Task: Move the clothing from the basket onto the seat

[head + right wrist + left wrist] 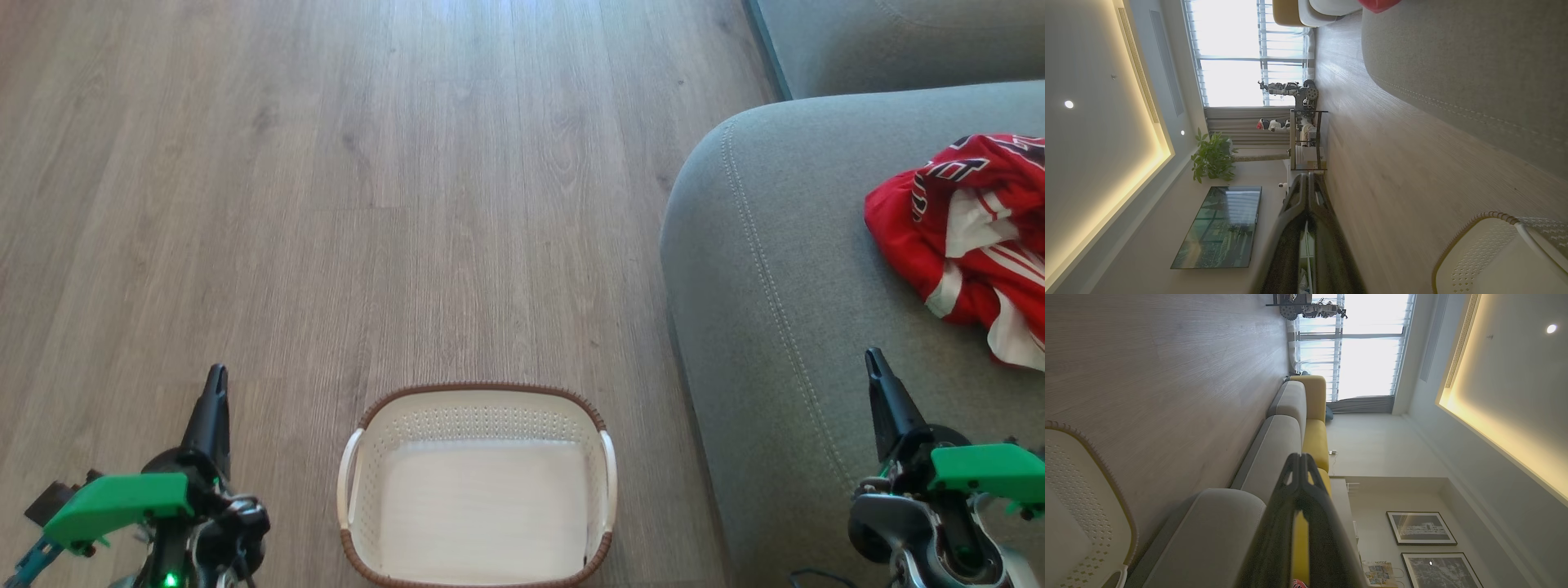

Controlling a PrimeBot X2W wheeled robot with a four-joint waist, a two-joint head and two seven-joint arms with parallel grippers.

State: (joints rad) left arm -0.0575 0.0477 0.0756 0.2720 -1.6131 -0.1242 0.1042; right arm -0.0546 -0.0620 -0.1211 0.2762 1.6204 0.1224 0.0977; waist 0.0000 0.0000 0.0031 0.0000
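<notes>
The white basket (478, 416) with a brown rim stands on the floor at the bottom centre of the head view, nothing inside it. The red and white clothing (971, 237) lies crumpled on the grey seat (784, 269) at the right. My left gripper (215, 377) is shut and holds nothing, left of the basket. My right gripper (875, 359) is shut and holds nothing, over the seat's front part, below the clothing. The basket's edge (1090, 490) shows in the left wrist view to the left of my shut left gripper (1300, 457). In the right wrist view are my shut right gripper (1308, 176), the basket (1486, 245) and the seat (1461, 61).
Wooden floor (367, 188) spreads ahead and left of the basket. A second grey cushion (898, 41) sits at the top right. The right wrist view takes in a shelf stand (1306, 139), a potted plant (1212, 157) and a television (1220, 226) far across the room.
</notes>
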